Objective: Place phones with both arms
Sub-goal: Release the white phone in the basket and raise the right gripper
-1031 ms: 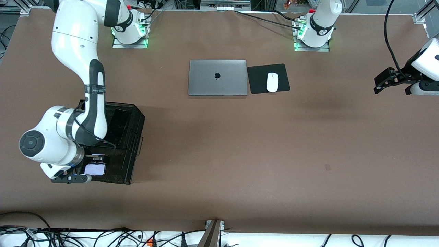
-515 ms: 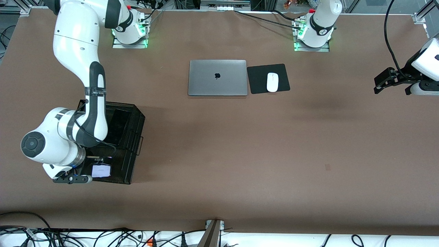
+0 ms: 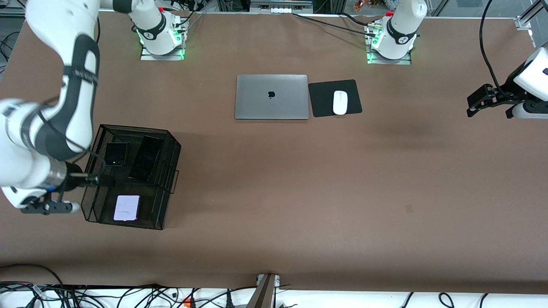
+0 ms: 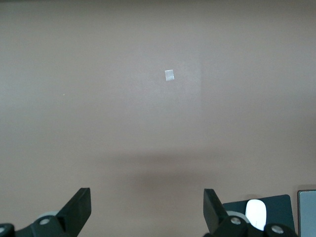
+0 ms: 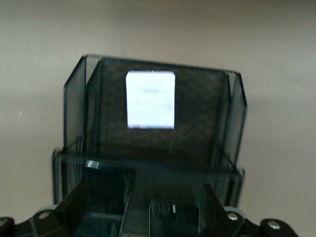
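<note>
From the front, a black mesh organizer (image 3: 165,179) stands near the table's edge at the right arm's end, holding all three phones: the lavender flip phone (image 3: 126,208) in the compartment nearest the camera, the black flip phone (image 3: 116,153) and the slab phone (image 3: 146,158) farther back. The right gripper (image 3: 90,179) hangs over the organizer's rim. The left gripper (image 3: 478,102) waits at its own end. In the left wrist view it is spread over bare table. In the right wrist view the right gripper's fingers (image 5: 79,200) are spread above the organizer.

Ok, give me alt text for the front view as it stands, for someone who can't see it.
A black mesh basket at the right arm's end of the table holds three phones: a lavender flip phone nearest the camera, a black flip phone and a black slab phone. The right pincer hangs open beside the basket; the left pincer waits open over bare table.
</note>
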`<act>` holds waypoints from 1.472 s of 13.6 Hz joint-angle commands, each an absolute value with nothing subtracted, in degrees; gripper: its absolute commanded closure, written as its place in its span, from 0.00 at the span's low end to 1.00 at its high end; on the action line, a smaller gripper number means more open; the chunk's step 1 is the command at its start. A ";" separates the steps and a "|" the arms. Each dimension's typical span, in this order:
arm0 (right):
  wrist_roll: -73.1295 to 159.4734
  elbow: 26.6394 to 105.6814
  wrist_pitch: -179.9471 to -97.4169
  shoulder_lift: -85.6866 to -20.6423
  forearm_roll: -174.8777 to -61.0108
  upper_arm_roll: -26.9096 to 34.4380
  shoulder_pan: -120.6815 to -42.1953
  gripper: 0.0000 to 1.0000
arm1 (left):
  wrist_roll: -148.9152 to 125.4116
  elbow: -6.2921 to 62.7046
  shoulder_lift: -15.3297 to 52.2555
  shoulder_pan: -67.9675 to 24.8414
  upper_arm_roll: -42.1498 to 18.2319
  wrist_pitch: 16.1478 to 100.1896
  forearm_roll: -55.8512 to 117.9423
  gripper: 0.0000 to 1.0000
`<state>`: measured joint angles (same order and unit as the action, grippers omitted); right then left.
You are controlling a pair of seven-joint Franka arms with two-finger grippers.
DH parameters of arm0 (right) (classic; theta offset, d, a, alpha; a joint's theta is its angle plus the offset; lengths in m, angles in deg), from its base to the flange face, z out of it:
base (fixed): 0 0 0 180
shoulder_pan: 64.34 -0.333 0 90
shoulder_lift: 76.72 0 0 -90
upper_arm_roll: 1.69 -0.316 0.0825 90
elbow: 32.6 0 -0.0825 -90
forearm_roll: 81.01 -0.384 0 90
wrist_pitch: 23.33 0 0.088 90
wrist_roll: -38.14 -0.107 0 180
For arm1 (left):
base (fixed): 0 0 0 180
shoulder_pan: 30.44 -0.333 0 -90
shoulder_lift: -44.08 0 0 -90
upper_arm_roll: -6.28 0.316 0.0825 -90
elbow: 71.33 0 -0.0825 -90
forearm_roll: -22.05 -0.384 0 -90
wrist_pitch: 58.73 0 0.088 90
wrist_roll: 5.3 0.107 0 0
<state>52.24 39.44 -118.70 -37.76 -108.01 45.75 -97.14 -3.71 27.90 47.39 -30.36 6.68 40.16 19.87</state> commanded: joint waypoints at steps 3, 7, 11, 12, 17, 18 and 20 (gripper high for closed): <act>51.59 46.85 -116.05 -46.12 -102.65 51.67 -105.74 0.00 | -2.75 26.49 46.90 -30.88 6.10 39.00 18.71 0.00; 49.23 52.11 -117.19 -53.84 -96.06 45.89 -103.90 0.00 | -2.75 26.49 46.90 -30.88 6.10 39.00 18.71 0.00; 40.18 59.14 -119.30 -65.36 -83.14 25.70 -91.27 0.00 | -2.75 26.49 46.90 -30.88 6.10 39.00 18.71 0.00; 39.20 60.46 -119.30 -67.55 -81.73 21.30 -87.32 0.00 | -2.67 26.49 46.90 -30.88 6.10 39.00 18.71 0.00; 38.67 63.03 -117.47 -74.08 -78.64 -0.07 -64.29 0.00 | -2.66 26.49 46.90 -30.88 6.10 39.00 18.71 0.00; 38.58 62.68 -116.67 -74.34 -78.64 -2.19 -62.08 0.00 | -2.66 26.49 46.90 -30.88 6.10 39.00 18.71 0.00; 38.67 62.33 -116.40 -74.52 -78.55 -2.48 -61.70 0.00 | -2.66 26.49 46.90 -30.88 6.10 39.00 18.71 0.00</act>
<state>39.36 61.09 -116.62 -73.25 -79.67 -0.11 -63.50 -3.71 27.89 47.38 -30.36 6.68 40.16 19.87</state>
